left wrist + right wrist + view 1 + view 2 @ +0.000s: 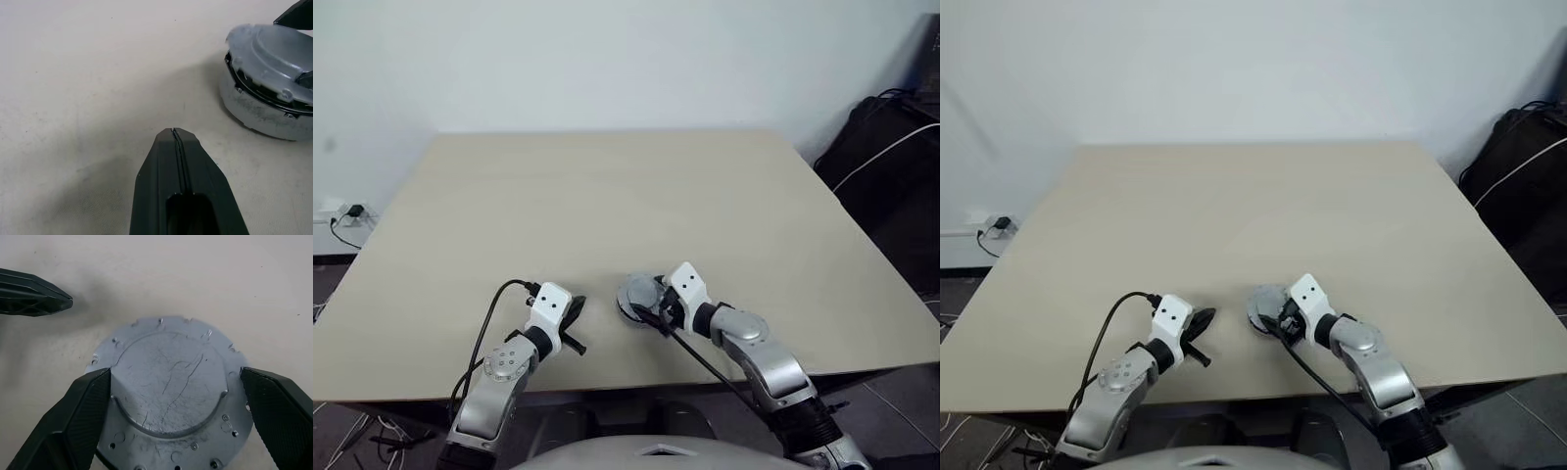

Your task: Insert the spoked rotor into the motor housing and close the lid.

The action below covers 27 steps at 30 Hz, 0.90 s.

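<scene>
we see the lid, plain grey side up, lying on top of the motor housing on the table, near its front edge at about six o'clock. it sits a bit crooked. the right gripper is spread wide, one black finger on each side of the lid, at about two and six o'clock. the left gripper is pressed together, holds nothing, and is near the housing, not touching it.
</scene>
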### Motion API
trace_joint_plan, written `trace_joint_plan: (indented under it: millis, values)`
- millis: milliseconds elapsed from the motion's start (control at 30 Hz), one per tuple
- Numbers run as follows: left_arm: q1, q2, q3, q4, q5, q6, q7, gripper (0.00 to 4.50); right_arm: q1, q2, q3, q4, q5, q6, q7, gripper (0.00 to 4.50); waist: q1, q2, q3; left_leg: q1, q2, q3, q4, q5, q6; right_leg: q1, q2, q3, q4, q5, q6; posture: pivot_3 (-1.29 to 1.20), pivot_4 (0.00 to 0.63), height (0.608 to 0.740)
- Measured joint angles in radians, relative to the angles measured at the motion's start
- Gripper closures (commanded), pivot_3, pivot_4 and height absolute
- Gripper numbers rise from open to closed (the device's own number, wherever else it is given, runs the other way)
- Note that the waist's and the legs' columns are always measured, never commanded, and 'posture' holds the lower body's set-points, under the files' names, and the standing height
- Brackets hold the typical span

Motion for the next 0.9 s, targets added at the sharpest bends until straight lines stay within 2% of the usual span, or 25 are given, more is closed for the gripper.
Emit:
trace_joint_plan:
  millis: [167, 267, 333, 900]
  values:
    - [0.002, 0.0, 0.002, 0.0, 0.0, 0.0, 0.003, 4.5, -0.018, 0.011, 0.01, 0.023, -0.01, -0.004, 0.012, 0.04, -0.002, 0.0, 0.0, 0.0, 0.0, 0.0, 0.0, 0.0, 0.0, 0.0, 0.0, 0.0, 0.0, 0.0, 0.0, 0.0, 0.0, 0.74]
    - [0.003, 0.0, 0.004, 0.0, 0.0, 0.0, 0.006, 4.5, -0.021, 0.02, 0.013, 0.034, -0.013, -0.004, 0.014, 0.62, -0.001, 0.0, 0.0, 0.0, 0.0, 0.0, 0.0, 0.0, 0.0, 0.0, 0.0, 0.0, 0.0, 0.0, 0.0, 0.0, 0.0, 0.74]
    - [0.004, 0.001, 0.005, 0.0, 0.0, 0.0, 0.006, 4.5, -0.021, 0.023, 0.014, 0.034, -0.013, -0.004, 0.016, 1.26, -0.002, 0.0, 0.0, 0.0, 0.0, 0.0, 0.0, 0.0, 0.0, 0.0, 0.0, 0.0, 0.0, 0.0, 0.0, 0.0, 0.0, 0.74]
    - [0.0, 0.001, 0.004, 0.0, 0.0, 0.0, 0.002, 4.5, -0.027, 0.005, 0.019, 0.014, -0.02, 0.031, 0.036, 1.29, 0.0, 0.0, 0.0, 0.0, 0.0, 0.0, 0.0, 0.0, 0.0, 0.0, 0.0, 0.0, 0.0, 0.0, 0.0, 0.0, 0.0, 0.74]
